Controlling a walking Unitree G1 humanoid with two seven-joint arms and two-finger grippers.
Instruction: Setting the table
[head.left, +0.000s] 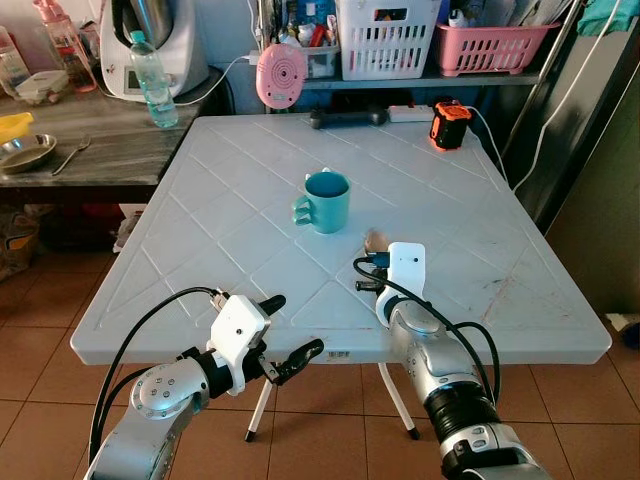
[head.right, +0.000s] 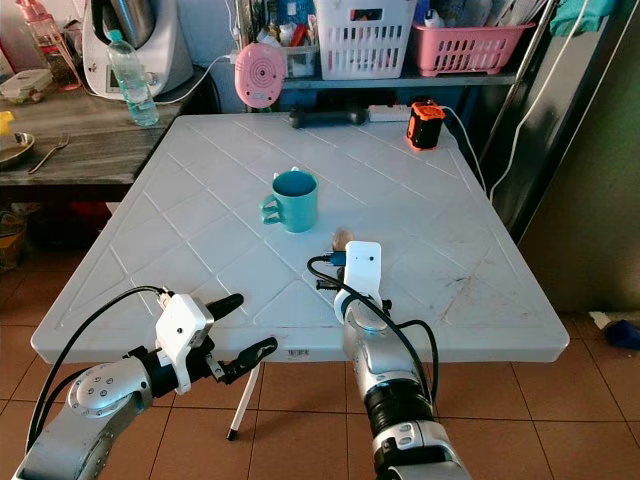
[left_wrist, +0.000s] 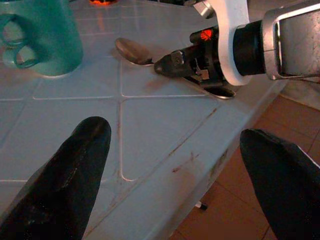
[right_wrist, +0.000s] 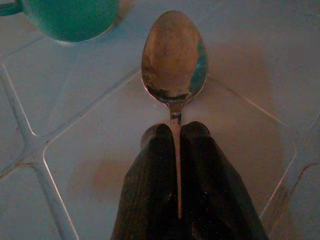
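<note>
Spoon-placement step: the right end effector (right_wrist: 175, 150), clenched on the spoon (right_wrist: 173, 57) handle, holds its bowl beside the teal mug (head.left: 326, 201) mid-worktop (head.left: 250, 150); next, judged, lower and release; left end effector (head.left: 285, 330) is released at the near edge.

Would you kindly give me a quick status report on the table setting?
Right gripper shut on spoon, low over table beside mug. Left gripper open, idle at table edge. Nothing in the way.
</note>
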